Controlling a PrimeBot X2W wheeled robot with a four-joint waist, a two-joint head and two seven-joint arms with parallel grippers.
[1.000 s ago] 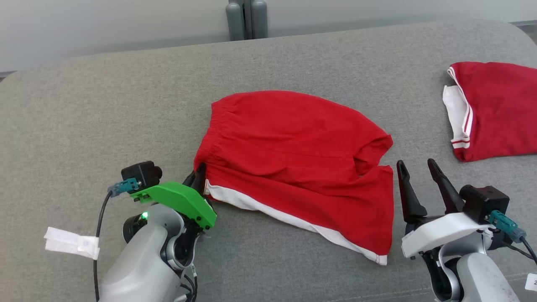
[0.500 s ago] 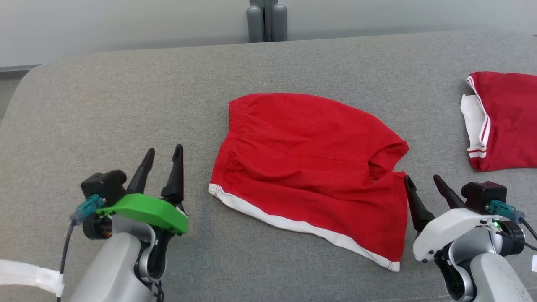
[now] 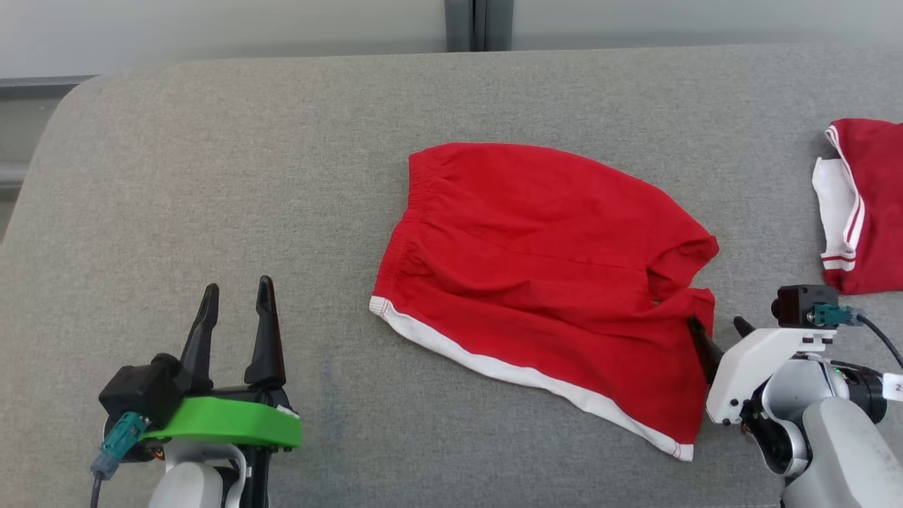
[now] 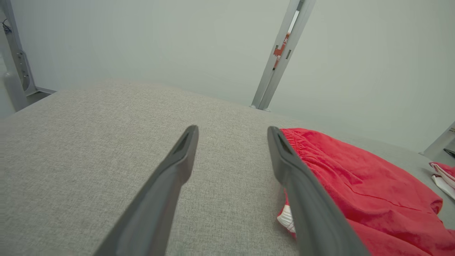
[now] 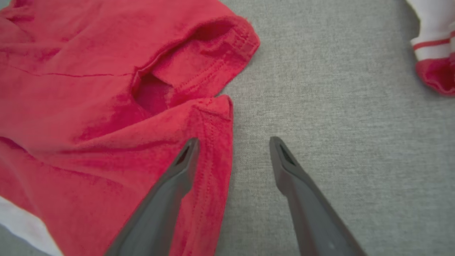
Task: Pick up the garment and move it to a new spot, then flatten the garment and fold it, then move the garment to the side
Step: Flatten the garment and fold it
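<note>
Evidently flattening: red shorts (image 3: 536,282) lie rumpled; left gripper (image 3: 236,310) open, empty, apart; right gripper (image 3: 718,323) open, empty, straddling the leg hem (image 5: 227,149). Next: pinch it, pull taut.

A grey, woven-fabric upholstered surface (image 3: 211,176) spreads across the head view, and its far left corner is rounded. Just beyond its far edge stands a plain, pale wall (image 3: 211,28) under soft, even light. A grey metal post (image 3: 458,25) rises against the wall behind the middle of that far edge. In the left wrist view the post carries a small orange-red tag (image 4: 280,49). Off the surface's left end, another grey metal frame (image 4: 16,64) stands by the wall.
</note>
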